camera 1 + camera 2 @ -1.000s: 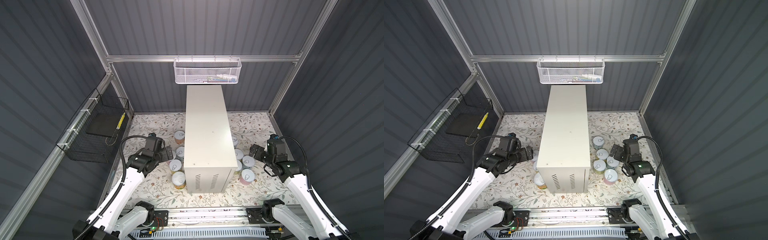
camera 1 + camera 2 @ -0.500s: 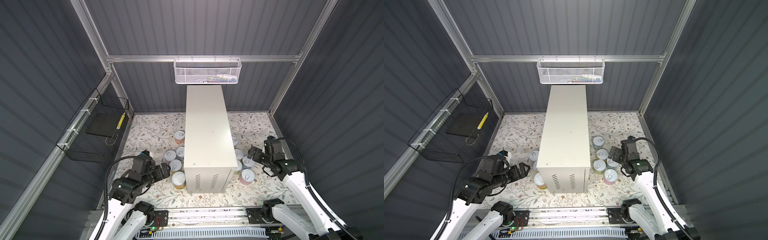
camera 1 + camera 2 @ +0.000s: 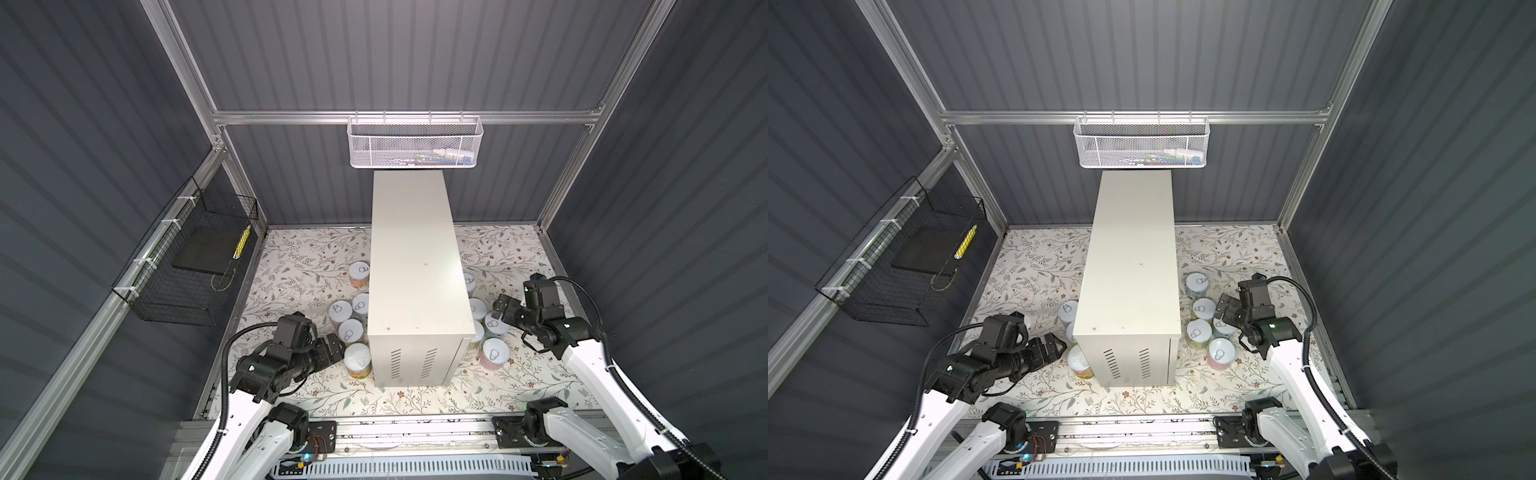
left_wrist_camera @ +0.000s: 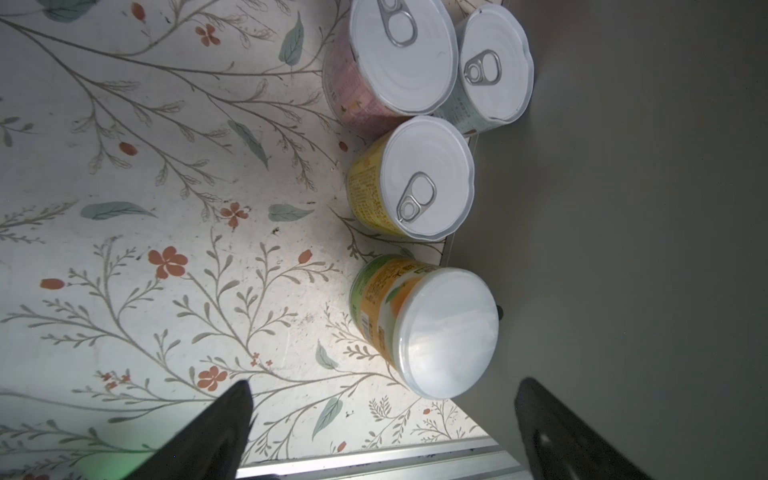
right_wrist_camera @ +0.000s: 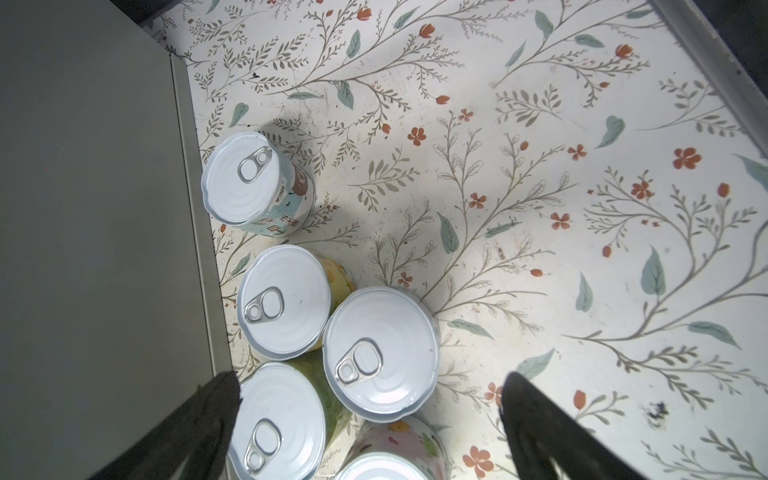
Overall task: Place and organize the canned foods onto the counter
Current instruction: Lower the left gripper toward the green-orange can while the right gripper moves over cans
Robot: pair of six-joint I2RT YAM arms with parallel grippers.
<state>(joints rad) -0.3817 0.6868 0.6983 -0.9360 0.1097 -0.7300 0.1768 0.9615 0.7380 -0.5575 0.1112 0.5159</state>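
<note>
The counter [image 3: 415, 257] [image 3: 1133, 257] is a tall off-white cabinet and its top is bare. The canned foods stand on the floral mat on both sides of it. On its left are several cans, among them an orange one [image 3: 358, 359] [image 4: 432, 328], a yellow one [image 4: 415, 178] and a pink one [image 4: 395, 58]. My left gripper [image 3: 334, 349] [image 4: 386, 386] is open and empty, just short of the orange can. On the right, my right gripper [image 3: 500, 309] [image 5: 370, 378] hangs open above a cluster of cans [image 3: 494, 357] [image 5: 380, 349] and touches none.
A white mesh basket [image 3: 415, 143] hangs on the back wall above the counter's far end. A black wire basket [image 3: 187, 266] is fixed to the left wall. An aluminium rail [image 3: 415, 428] runs along the mat's near edge. The counter's side wall [image 4: 623, 208] stands close to my left gripper.
My left arm has pulled back toward the near edge and its gripper has come down beside the orange can. The right gripper has shifted slightly toward the cans. Both have stayed open.
</note>
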